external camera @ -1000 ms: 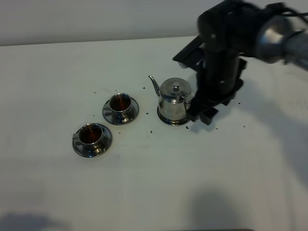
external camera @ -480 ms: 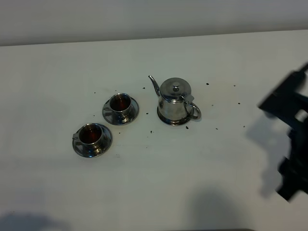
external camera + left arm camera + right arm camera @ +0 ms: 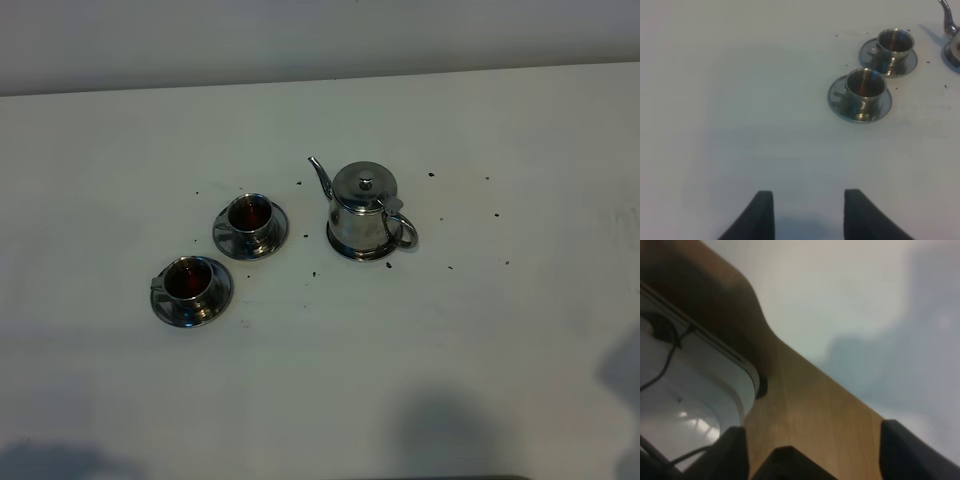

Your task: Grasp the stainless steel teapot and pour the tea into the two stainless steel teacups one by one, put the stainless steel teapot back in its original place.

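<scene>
On white table (image 3: 330, 380): dark specks (image 3: 314, 272) | left pincer (image 3: 809, 212) part open | right pincer (image 3: 812, 452) wide

You see soft, even, slightly dim light on the white table (image 3: 480, 360), with grey shadows pooling along its near edge and right side. The stainless steel teapot (image 3: 362, 212) catches small highlights and the overhead picture looks soft. Your right wrist view is heavily blurred.
</scene>
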`<state>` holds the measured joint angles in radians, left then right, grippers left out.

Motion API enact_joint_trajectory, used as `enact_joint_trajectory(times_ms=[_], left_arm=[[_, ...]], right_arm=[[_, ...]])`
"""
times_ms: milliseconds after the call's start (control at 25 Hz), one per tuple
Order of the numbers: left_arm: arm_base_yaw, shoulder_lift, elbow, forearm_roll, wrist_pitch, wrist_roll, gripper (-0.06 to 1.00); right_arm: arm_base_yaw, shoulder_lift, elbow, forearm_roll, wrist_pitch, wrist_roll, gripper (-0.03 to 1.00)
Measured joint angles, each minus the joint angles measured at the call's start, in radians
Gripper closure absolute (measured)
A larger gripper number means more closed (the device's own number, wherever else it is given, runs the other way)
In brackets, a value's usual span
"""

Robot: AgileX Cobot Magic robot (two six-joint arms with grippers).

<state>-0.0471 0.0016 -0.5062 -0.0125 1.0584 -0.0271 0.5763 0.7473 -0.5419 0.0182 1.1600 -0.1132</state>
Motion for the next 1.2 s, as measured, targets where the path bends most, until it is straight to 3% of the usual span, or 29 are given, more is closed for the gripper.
enact_joint_trajectory(times_ms=[280, 600, 720, 880, 1200], left_arm=[[0.0, 0.0, 0.0, 0.0, 0.0, 0.0, 0.58], [0.0, 0.0, 0.0, 0.0, 0.0, 0.0, 0.58], [0.0, 0.0, 0.0, 0.0, 0.0, 0.0, 0.58], [0.0, 0.0, 0.0, 0.0, 0.0, 0.0, 0.58], [0.0, 0.0, 0.0, 0.0, 0.0, 0.0, 0.58]], right_arm=[[0.0, -0.104, 0.041, 0.018, -0.076, 0.019, 0.43], [-0.008, -0.107, 0.043, 0.001, -0.088, 0.051, 0.43], [-0.079, -0.107, 0.043, -0.018, -0.089, 0.071, 0.43], [-0.236, -0.137, 0.043, -0.018, -0.089, 0.071, 0.43], [-0.51, -0.341, 0.043, -0.018, -0.09, 0.071, 0.43]])
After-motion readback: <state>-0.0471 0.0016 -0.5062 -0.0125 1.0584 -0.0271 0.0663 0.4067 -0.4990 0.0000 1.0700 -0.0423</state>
